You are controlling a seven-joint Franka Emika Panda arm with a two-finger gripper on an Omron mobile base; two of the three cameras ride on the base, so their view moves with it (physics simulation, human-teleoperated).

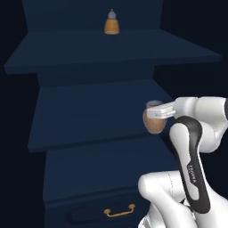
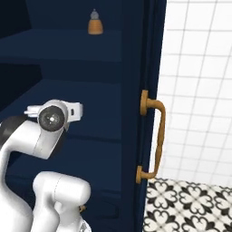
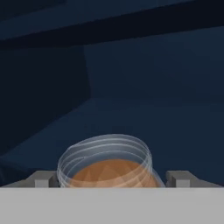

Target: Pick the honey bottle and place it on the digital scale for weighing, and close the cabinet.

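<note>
Pincer [image 3: 111, 178] seemingly straddles egg-shaped amber honey bottle [image 3: 109, 168].

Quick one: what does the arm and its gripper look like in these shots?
Glossy white rounded arm links with a black band along one link carrying small pale lettering, and a round dark-grey cap at a joint. The gripper has a white hand and small grey square-tipped fingers. No cables show.
</note>
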